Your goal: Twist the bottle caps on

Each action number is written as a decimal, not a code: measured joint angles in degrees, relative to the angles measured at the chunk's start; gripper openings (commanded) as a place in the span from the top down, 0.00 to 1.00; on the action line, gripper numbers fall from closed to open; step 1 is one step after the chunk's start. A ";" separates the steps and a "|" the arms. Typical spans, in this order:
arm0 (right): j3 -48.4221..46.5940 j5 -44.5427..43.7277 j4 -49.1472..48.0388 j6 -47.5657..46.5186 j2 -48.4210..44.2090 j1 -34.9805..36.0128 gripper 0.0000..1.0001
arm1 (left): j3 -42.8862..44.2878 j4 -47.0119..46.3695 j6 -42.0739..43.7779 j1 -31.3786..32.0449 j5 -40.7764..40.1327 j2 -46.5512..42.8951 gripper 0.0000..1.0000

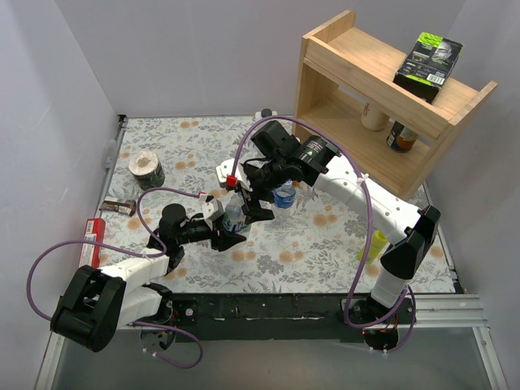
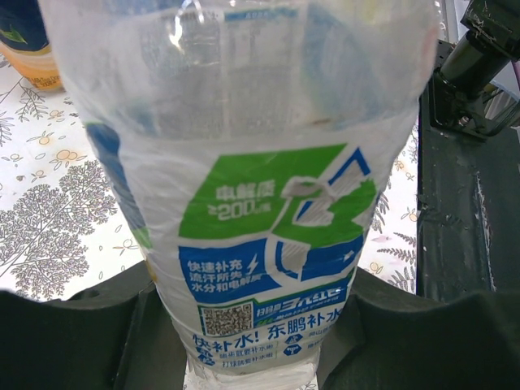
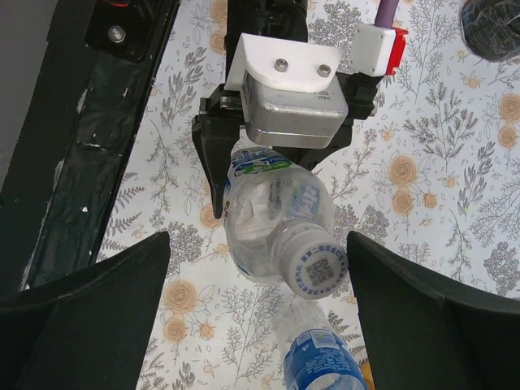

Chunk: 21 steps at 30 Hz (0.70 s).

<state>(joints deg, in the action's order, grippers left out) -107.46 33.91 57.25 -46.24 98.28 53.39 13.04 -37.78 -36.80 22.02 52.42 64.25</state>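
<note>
Far to the left of the clear bottle [image 3: 264, 219], a dark roll [image 1: 146, 169] sits on the flowered table [image 1: 325, 244]. The left gripper [image 1: 231, 231] reaches in from the bottle's left and is clamped around its labelled body, a black finger [image 3: 213, 175] pressed to its side. The bottle is tilted, held over the middle of the table. A whitish cap [image 3: 315, 266] printed with a square code sits on the bottle's neck; how tightly it is turned cannot be told. In the left wrist view an orange bottle [image 2: 28, 49] stands behind this bottle, to its left. The right gripper [image 3: 257, 237] hangs over the capped end with its fingers spread wide on either side, gripping nothing. Just to the bottle's right stands a second clear bottle [image 1: 283, 195], blue at its top. Further right lie a yellow squeeze bottle [image 1: 374, 244] and, at the back, a wooden shelf [image 1: 382, 81].
</note>
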 measured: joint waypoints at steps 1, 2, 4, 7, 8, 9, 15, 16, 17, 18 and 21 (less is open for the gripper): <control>-0.02 -0.15 0.00 0.02 0.00 0.00 0.05 | 0.00 -0.02 0.02 0.00 -0.07 0.00 1.00; -0.02 -0.33 0.00 0.07 0.00 0.00 0.05 | 0.00 0.00 0.04 -0.04 -0.09 0.00 1.00; 0.00 -0.61 -0.02 0.15 0.00 0.00 0.05 | 0.00 -0.02 0.00 -0.07 -0.17 0.00 1.00; -0.02 -0.87 0.00 0.02 0.00 0.00 0.06 | 0.00 -0.26 -0.26 -0.07 -0.59 0.00 1.00; -0.02 -0.96 0.00 -0.11 0.00 -0.02 0.06 | 0.00 -0.42 -0.55 -0.11 -0.79 0.02 1.00; -0.02 -1.01 0.00 -0.28 0.00 -0.02 0.06 | 0.00 -0.63 -0.96 -0.17 -0.90 0.09 1.00; 0.00 -2.64 -0.15 -0.72 -0.22 -0.04 0.06 | 0.00 -2.40 -3.10 -0.63 -0.96 0.63 1.00; 0.04 -2.91 -0.15 -0.72 -0.37 -0.04 0.06 | 0.00 -2.71 -3.26 -0.70 -0.94 0.66 1.00; 0.13 -3.23 -0.15 -0.70 -0.61 -0.04 0.06 | -0.02 -3.06 -3.34 -0.79 -0.92 0.68 1.00; 0.31 -3.56 -0.15 -0.68 -0.90 -0.07 0.06 | -0.02 -3.45 -3.48 -0.83 -0.90 0.68 1.00; 0.46 -4.48 0.44 -0.66 -1.66 -0.07 0.07 | 0.00 -4.37 -3.56 -0.92 -0.74 0.68 1.00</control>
<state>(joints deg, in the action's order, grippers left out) -107.00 29.43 57.69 -46.89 96.62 53.32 13.04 -42.15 -40.36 21.10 51.68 64.93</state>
